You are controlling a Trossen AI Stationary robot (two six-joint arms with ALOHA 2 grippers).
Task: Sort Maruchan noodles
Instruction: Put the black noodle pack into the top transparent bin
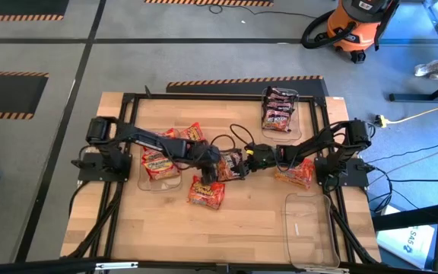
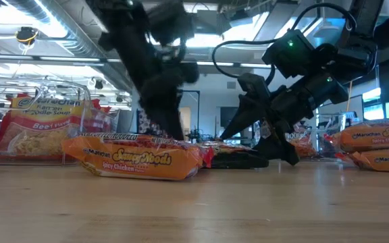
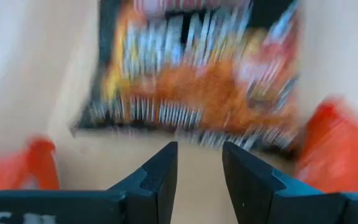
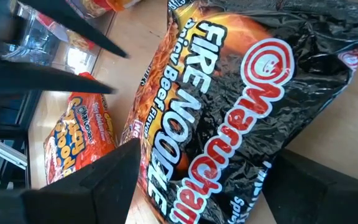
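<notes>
A dark maroon Fire Noodle packet [image 1: 233,164] lies flat on the table's middle, between my two grippers. My left gripper [image 3: 199,146] hovers just left of it, open with nothing between its fingers; the packet [image 3: 197,68] lies ahead of them. My right gripper [image 4: 207,152] comes from the right, tilted down, open wide, with one finger on each side of the packet's end [image 4: 229,93]. An orange Spicy Chicken packet [image 1: 206,192] lies flat near the left gripper. My right gripper's fingers [image 4: 114,177] stand on both sides of the dark packet's right end [image 4: 253,168], slanting down from the table's right. I cannot tell whether they touch it. The packet lies flat on the table [image 2: 238,157].
A clear bin [image 1: 149,183] at the left holds red-and-yellow packets [image 1: 160,158]. A far bin [image 1: 265,95] holds dark maroon packets [image 1: 278,114]. Orange packets [image 1: 295,175] lie at the right. Another clear bin [image 1: 310,228] stands near right.
</notes>
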